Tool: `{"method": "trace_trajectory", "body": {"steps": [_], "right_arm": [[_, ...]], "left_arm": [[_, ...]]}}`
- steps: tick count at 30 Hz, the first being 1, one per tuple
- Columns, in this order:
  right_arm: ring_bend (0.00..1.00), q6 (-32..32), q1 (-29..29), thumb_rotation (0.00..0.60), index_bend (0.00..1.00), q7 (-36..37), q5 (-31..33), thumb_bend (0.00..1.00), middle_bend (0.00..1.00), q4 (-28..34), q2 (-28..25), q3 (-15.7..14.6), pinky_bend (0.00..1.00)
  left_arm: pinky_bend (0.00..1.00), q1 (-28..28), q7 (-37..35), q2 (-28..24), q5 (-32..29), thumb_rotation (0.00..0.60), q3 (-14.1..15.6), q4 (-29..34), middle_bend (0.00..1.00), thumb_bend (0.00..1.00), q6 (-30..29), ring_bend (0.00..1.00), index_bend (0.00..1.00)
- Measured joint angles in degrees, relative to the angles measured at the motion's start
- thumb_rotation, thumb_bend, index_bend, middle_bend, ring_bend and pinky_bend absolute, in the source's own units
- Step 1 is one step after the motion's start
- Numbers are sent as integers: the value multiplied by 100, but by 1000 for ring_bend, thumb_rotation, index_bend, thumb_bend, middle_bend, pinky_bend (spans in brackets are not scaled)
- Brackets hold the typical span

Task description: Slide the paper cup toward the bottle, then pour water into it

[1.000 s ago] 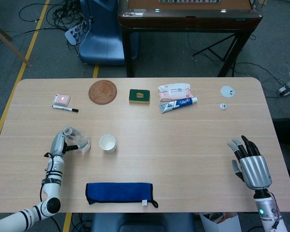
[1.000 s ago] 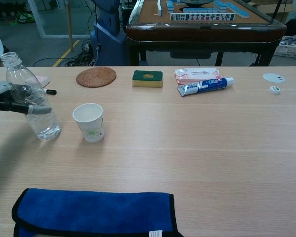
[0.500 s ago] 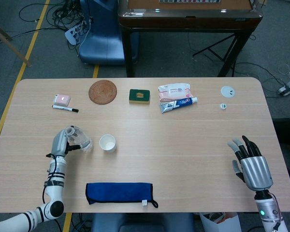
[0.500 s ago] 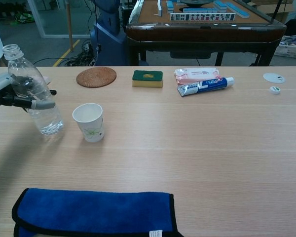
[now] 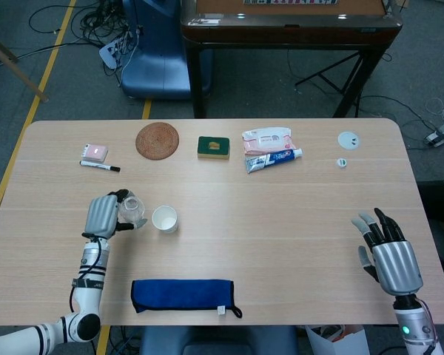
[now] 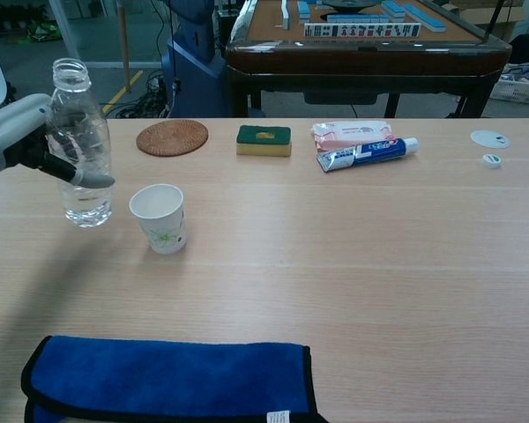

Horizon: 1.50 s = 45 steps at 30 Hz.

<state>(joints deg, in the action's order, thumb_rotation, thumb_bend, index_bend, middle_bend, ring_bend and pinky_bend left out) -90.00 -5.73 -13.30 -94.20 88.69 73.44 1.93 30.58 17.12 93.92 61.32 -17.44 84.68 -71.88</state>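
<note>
My left hand (image 5: 102, 215) (image 6: 22, 141) grips an uncapped clear water bottle (image 6: 80, 145) (image 5: 132, 210), holding it upright and lifted off the table. A little water sits in its bottom. The white paper cup (image 6: 159, 218) (image 5: 164, 219) stands upright on the table just to the right of the bottle, apart from it, and looks empty from above. My right hand (image 5: 388, 255) hovers at the table's near right corner, fingers spread, holding nothing; the chest view does not show it.
A folded blue cloth (image 5: 183, 294) lies along the near edge. At the far side are a woven coaster (image 5: 157, 140), green sponge (image 5: 214, 147), wipes pack (image 5: 266, 137), toothpaste tube (image 5: 274, 159), marker (image 5: 100, 166), a white lid (image 5: 348, 140) and a bottle cap (image 5: 341, 163).
My left hand has raised the bottle off the table, brought it upright from a tilt and moved it toward the cup. The cup and the right hand have stayed put.
</note>
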Motion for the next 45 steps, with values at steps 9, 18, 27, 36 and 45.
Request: {"method": "trace_trajectory", "body": {"steps": [9,18,27,36,45], "right_arm": [[41,-132,57,600,227,75,-113,520,180,51,-71,-11,191],[41,-86,54,600,227,112,-85,520,180,51,-89,8,191],[41,-109,68,600,227,137,-103,519,180,70,-112,15,191],[41,-179,102,600,227,157,-173,520,180,99,-140,6,191],[40,-228,126,600,227,183,-211,520,180,111,-161,11,191]], "left_arm": [[557,233,1145,86,370,600,340,-215,586,0,-246,439,583],[557,326,1577,120,376,600,408,-452,586,0,-222,439,582],[557,368,2017,-77,242,600,407,-557,586,0,-141,439,577],[557,377,2300,-192,178,600,502,-725,586,0,-70,439,575],[558,388,2497,-187,193,600,634,-937,586,0,7,439,573]]}}
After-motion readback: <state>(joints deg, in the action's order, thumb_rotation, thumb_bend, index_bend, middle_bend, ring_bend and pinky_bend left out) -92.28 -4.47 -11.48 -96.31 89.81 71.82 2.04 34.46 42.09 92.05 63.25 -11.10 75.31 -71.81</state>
